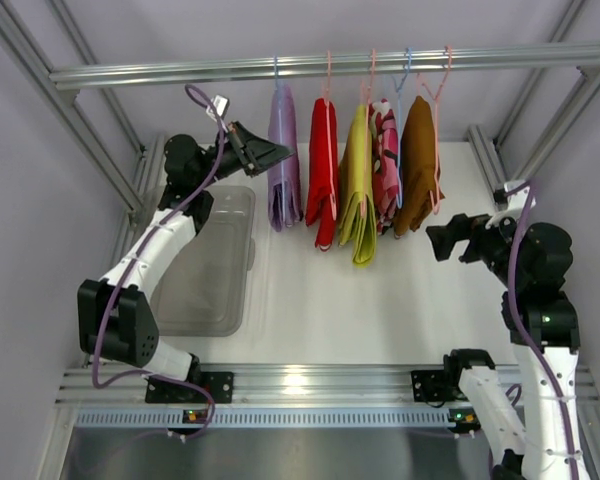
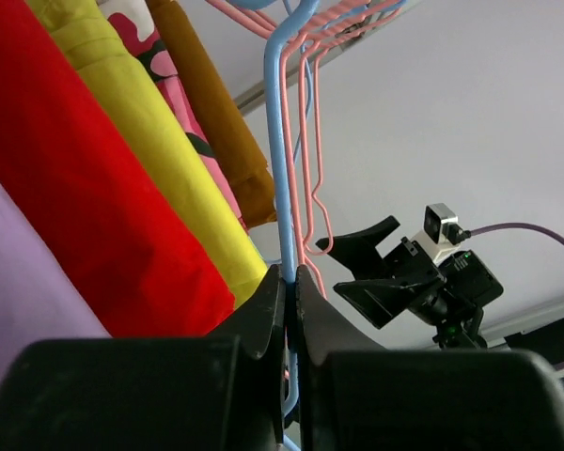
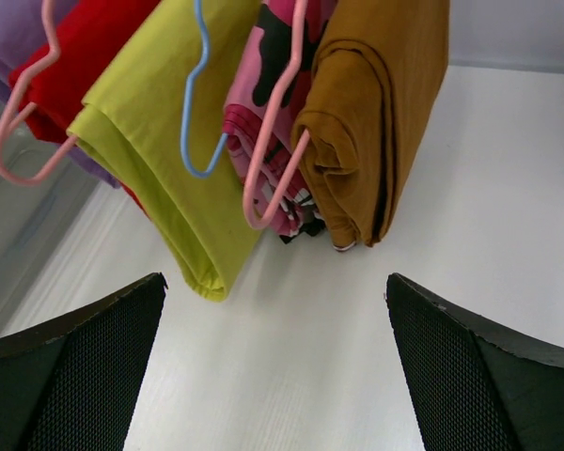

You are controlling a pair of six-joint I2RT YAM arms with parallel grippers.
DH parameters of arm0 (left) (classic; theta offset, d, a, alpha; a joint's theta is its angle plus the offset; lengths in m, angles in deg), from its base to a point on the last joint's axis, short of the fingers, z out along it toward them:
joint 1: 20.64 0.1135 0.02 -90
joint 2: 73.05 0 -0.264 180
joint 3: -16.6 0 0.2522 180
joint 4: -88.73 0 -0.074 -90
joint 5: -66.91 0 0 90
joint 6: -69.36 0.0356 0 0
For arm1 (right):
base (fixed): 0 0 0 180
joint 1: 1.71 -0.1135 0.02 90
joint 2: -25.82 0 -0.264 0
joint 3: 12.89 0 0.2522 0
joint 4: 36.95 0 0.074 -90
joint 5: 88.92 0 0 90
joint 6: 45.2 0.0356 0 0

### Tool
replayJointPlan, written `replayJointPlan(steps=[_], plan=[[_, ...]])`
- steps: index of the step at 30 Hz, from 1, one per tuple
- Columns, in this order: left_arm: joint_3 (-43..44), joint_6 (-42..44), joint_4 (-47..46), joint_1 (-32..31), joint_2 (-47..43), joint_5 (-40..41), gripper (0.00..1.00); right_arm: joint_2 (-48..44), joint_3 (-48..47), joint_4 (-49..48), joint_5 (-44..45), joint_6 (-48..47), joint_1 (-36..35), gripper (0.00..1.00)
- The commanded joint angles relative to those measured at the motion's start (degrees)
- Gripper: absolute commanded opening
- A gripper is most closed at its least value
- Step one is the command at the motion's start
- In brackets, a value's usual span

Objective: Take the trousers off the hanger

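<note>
We are clamping left gripper (image 2: 289, 274) on blue hanger (image 2: 277, 169) at left end of rail (image 1: 180, 72), not lilac trousers (image 1: 283, 160); pulling may unhook it. Right gripper (image 1: 445, 240) is gaping wide.

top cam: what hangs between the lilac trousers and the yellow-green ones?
The red trousers hang there, with the lilac trousers on one side and the yellow-green trousers on the other. The top external view shows it most clearly.

Five trousers (image 1: 284, 165); five hangers (image 2: 278, 169) — three pink, two blue; one clear bin (image 1: 205, 290)
</note>
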State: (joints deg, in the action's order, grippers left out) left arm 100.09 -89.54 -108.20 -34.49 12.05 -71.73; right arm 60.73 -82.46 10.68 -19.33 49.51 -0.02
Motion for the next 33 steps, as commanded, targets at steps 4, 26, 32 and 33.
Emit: replayJointPlan(steps=[4, 26, 32, 33], plan=[[10.49, 2.89, -6.22, -0.48, -5.29, -2.77, 0.00, -0.20, -3.16, -6.25, -8.58, 5.57, 0.94, 1.00], [-9.35, 14.76, 16.97, -1.44, -30.16, 0.56, 0.00, 10.59, -7.98, -35.10, -16.18, 31.77, -11.05, 0.84], [-10.76, 17.31, 20.06, -2.50, -32.54, 1.27, 0.00, 19.72, -13.43, -37.21, -9.40, 29.39, -28.56, 0.78], [-10.50, 18.36, 21.28, -2.59, -32.63, 1.27, 0.00, 21.40, -14.49, -37.47, -9.48, 30.26, -29.81, 0.78]])
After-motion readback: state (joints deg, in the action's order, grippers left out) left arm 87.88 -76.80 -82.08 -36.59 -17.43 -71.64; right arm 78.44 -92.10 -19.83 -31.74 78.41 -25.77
